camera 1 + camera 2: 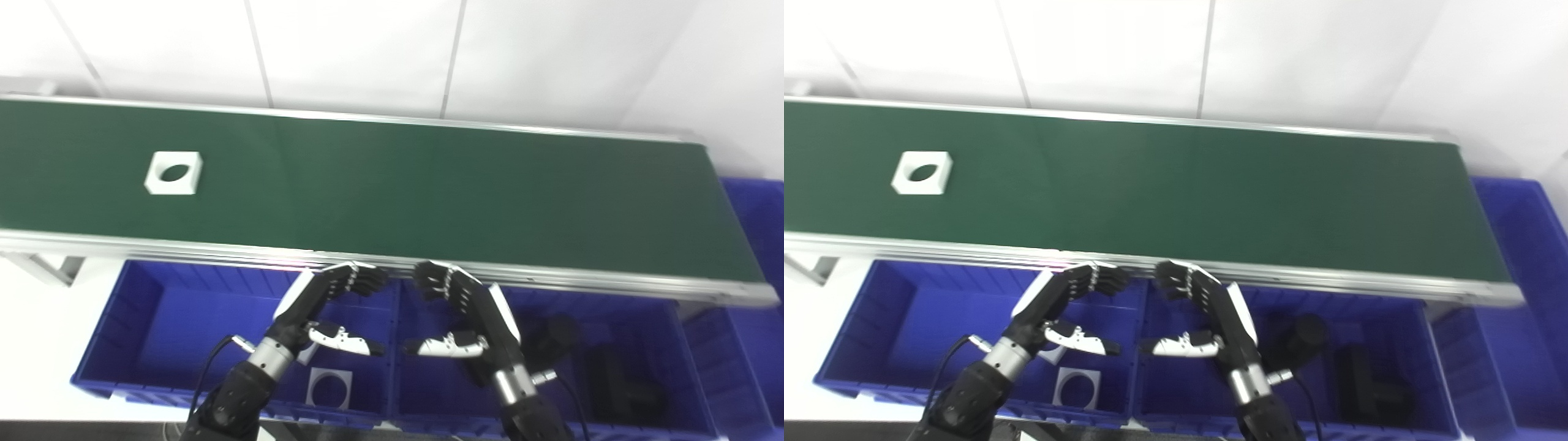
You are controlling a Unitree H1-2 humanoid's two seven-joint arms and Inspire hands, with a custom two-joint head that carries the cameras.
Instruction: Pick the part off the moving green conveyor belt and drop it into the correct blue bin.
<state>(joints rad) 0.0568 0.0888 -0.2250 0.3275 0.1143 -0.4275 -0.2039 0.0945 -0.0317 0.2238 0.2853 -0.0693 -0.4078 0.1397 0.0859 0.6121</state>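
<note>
A white square part with a round hole [174,173] lies on the green conveyor belt [392,190] toward its left end, far from both hands. My left hand [324,306] hovers over the left blue bin [141,318], fingers curled but apart from the thumb, holding nothing. Facing it, my right hand [462,312] hangs over the right blue bin [680,361] in the same open pose, also empty. Both hands sit just in front of the belt's near rail.
A white square part [329,388] lies in the left bin. Black parts [618,380] lie in the right bin. Another blue bin [759,214] stands beyond the belt's right end. A white wall rises behind the belt.
</note>
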